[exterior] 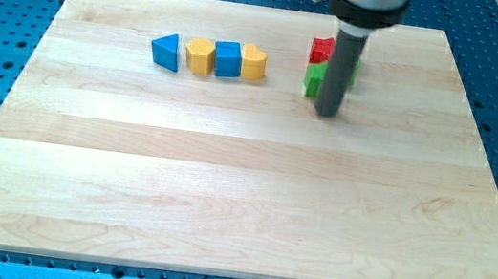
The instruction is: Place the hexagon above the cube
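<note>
Toward the view's top left of the wooden table [224,184], the yellow hexagon block [200,56] sits touching the blue cube block [228,60], well apart to the left of my tip [328,112]. I carry no pincer, only a rod. One blue triangular block [166,52], one yellow heart-shaped block [253,63], one red block [321,50] and two green blocks [314,79], both partly hidden.

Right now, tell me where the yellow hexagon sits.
The yellow hexagon sits in the upper-left part of the board, second in a row of four, close to the blue triangle on its left and touching the blue cube on its right.
</note>
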